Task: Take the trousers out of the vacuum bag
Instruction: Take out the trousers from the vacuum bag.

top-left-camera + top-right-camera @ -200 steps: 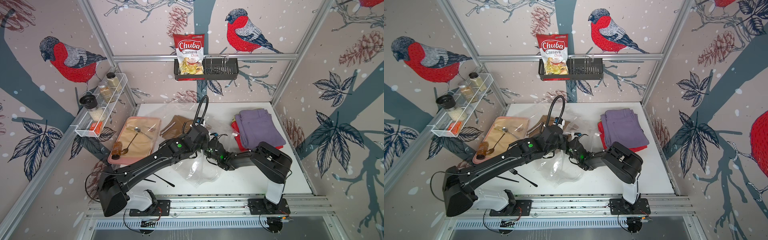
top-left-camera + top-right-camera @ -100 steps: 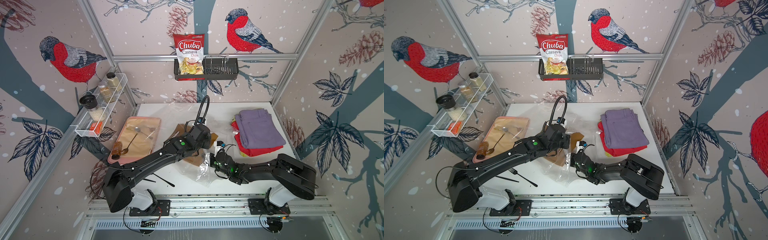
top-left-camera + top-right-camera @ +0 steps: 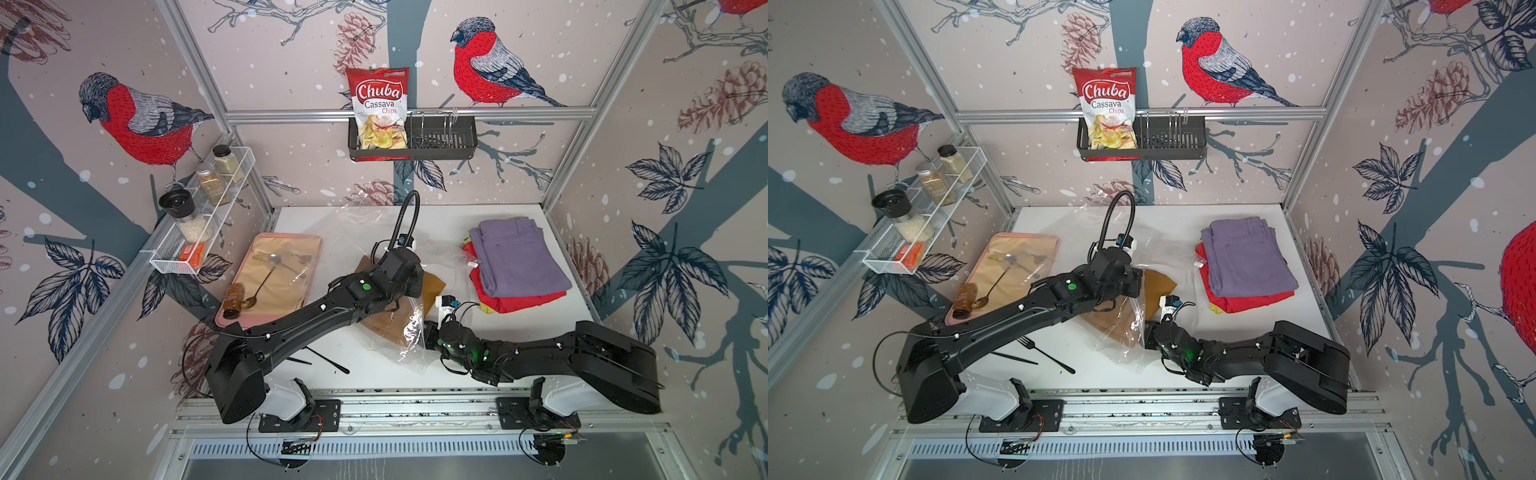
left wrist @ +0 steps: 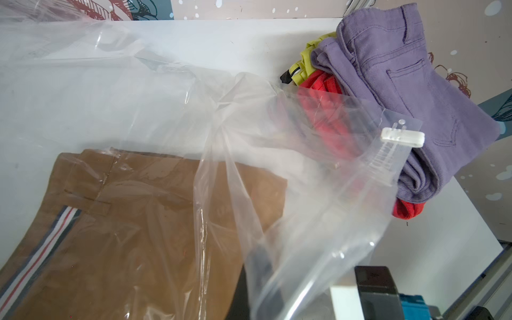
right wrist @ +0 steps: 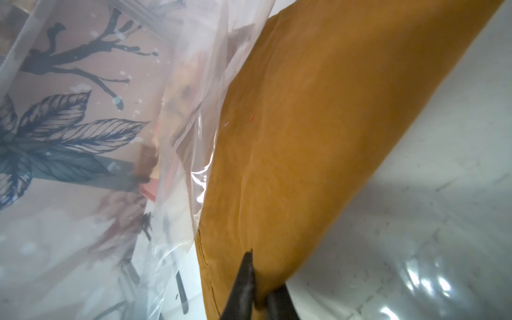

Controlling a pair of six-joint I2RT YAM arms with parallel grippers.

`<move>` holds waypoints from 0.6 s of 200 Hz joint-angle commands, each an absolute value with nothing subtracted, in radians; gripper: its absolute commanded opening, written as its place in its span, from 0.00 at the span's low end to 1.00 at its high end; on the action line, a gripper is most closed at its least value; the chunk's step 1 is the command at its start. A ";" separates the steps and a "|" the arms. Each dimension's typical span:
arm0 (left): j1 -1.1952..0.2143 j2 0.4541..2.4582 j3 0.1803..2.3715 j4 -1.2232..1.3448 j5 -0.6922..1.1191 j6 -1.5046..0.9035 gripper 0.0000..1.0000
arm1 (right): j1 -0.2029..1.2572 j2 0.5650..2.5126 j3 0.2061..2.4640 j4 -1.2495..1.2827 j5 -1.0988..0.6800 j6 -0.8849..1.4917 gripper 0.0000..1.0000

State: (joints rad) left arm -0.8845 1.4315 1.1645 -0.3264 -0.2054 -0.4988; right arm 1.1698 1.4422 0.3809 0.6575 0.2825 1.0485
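Backed off, right end effector (image 5: 263, 277) pinches mustard trousers (image 5: 318, 124) half out of vacuum bag (image 4: 291, 221) that left end effector (image 3: 1134, 293) clamps; next, drag clear.

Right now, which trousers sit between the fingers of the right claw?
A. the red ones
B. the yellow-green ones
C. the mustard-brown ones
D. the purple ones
C: in the right wrist view the right claw has its two black fingers astride the edge of the mustard-brown trousers, while the purple trousers lie apart from it.
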 commanded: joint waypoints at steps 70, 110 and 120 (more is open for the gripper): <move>-0.880 1.419 1.152 -0.292 -0.160 -0.496 0.00 | 0.971 1.460 0.341 0.802 0.131 1.050 0.56; -0.879 1.423 1.147 -0.277 -0.134 -0.502 0.00 | 0.907 1.494 0.361 0.807 0.111 1.051 0.66; -0.880 1.427 1.147 -0.275 -0.129 -0.502 0.00 | 0.893 1.517 0.373 0.814 0.092 1.048 0.67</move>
